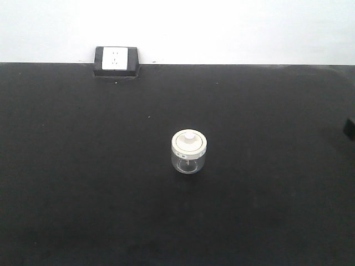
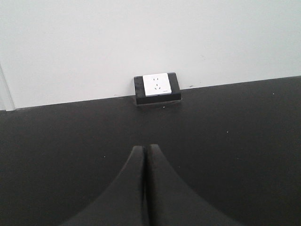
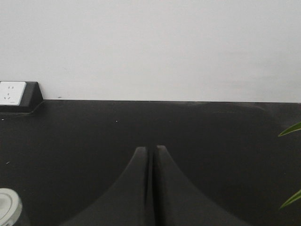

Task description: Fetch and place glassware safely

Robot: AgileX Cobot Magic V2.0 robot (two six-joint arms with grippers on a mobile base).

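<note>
The glassware, a small squat clear glass jar [image 1: 189,152] with a cream-white lid and central knob, stands upright near the middle of the black table [image 1: 83,183]. Its lid edge shows at the bottom left of the right wrist view [image 3: 7,206]. My left gripper [image 2: 144,148] is shut and empty, low over the table, pointing toward the wall socket. My right gripper [image 3: 150,149] is shut and empty, with the jar off to its left. Only the tip of my right gripper shows in the front view.
A white wall socket in a black housing [image 1: 116,61] sits at the table's back edge, also in the left wrist view [image 2: 157,87] and the right wrist view [image 3: 16,95]. Green plant leaves [image 3: 290,129] show at the right. A white wall rises behind the table.
</note>
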